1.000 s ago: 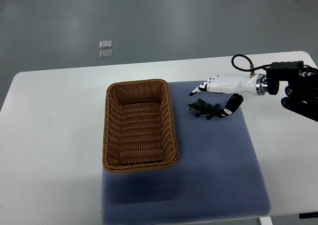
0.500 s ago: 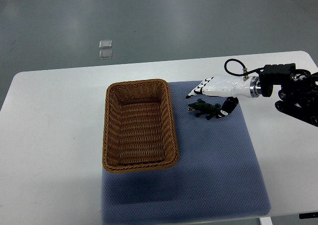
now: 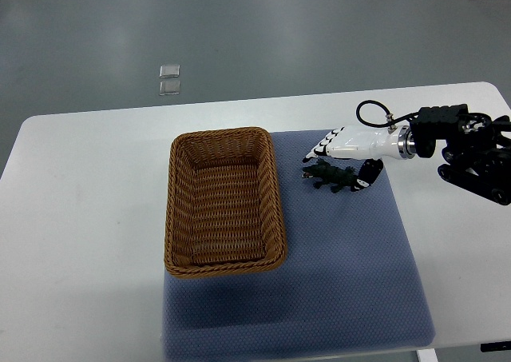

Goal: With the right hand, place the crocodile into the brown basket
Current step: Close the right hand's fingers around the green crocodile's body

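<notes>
You are seeing an early stage: right hand (image 3: 350,146) is hovering spread-fingered over crocodile (image 3: 331,176), gripping nothing. Crocodile is lying on blue mat (image 3: 359,250), beside brown basket (image 3: 276,198). Grasp, carry and drop are waiting.

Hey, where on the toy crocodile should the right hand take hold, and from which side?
Grip the crocodile by its mid-body, coming down from the right, where the right hand hovers. It lies flat on the blue mat, long and slim, so fingers on the far flank and thumb on the near one should probably span it.
</notes>
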